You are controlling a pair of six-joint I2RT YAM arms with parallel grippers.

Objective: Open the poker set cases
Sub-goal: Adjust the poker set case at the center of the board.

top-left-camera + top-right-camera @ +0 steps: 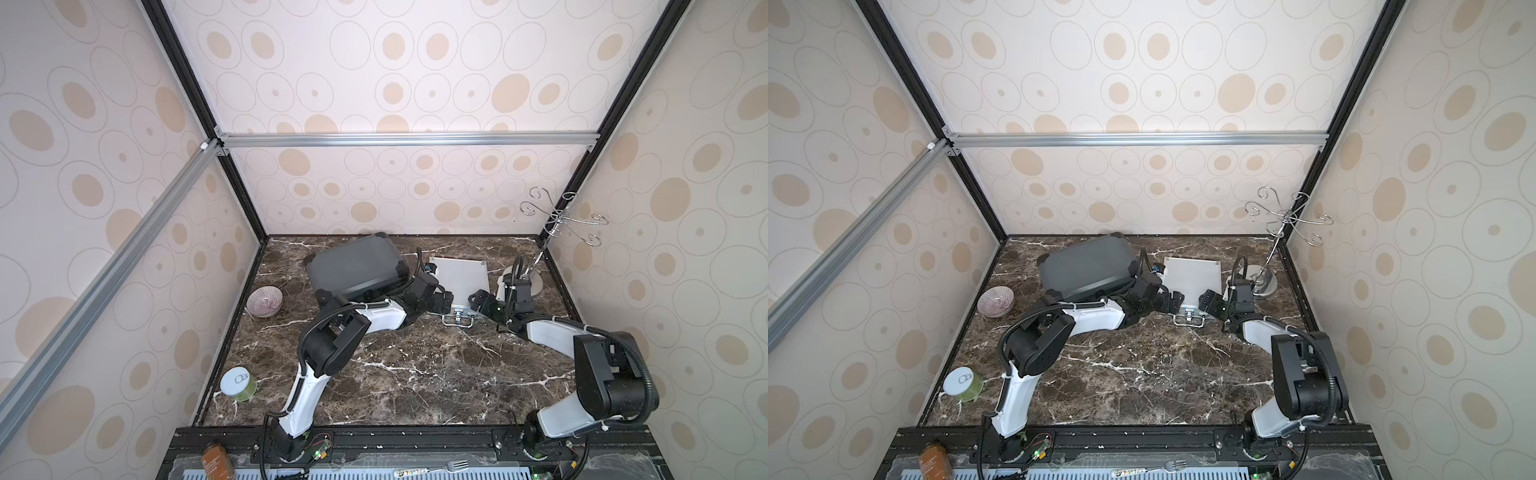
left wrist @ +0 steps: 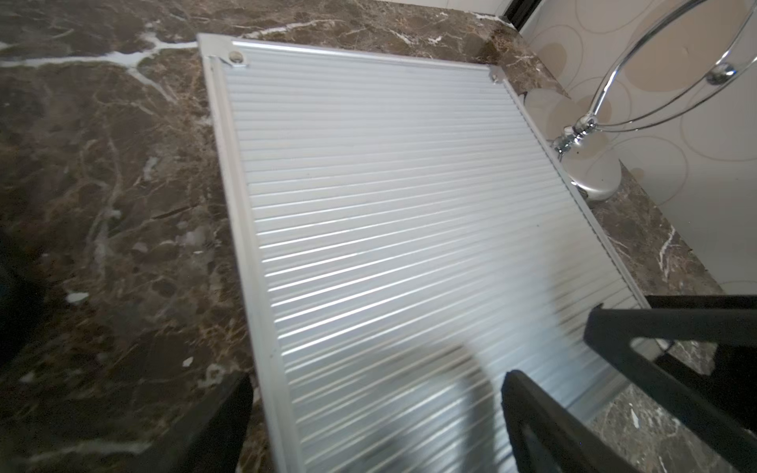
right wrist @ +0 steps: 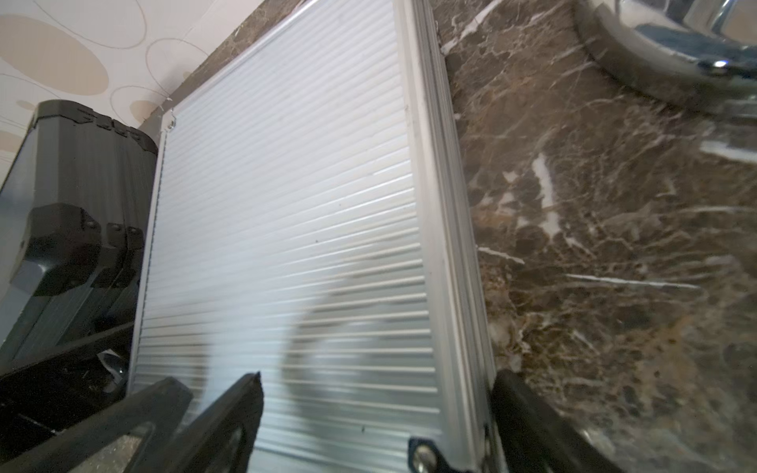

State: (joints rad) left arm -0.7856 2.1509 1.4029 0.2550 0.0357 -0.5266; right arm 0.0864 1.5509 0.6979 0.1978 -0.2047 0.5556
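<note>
Two poker set cases lie shut at the back of the marble table. The dark grey case (image 1: 357,266) (image 1: 1088,268) with black corners is on the left. To its right lies the ribbed silver case (image 1: 459,280) (image 1: 1192,276) (image 2: 389,204) (image 3: 286,204), its handle (image 1: 458,321) facing front. My left gripper (image 1: 444,301) (image 2: 377,417) is open over the silver case's front left corner and straddles its side edge. The right gripper (image 1: 478,300) (image 3: 379,413) is open over the front right corner, one finger (image 3: 528,417) outside the rim. Neither holds anything.
A chrome hook stand (image 1: 557,220) has its round base (image 1: 536,282) just right of the silver case. A ribbed bowl (image 1: 264,301) sits at the left and a white-lidded green jar (image 1: 238,383) at the front left. A brown bottle (image 1: 216,461) and a fork (image 1: 457,464) lie off the front edge.
</note>
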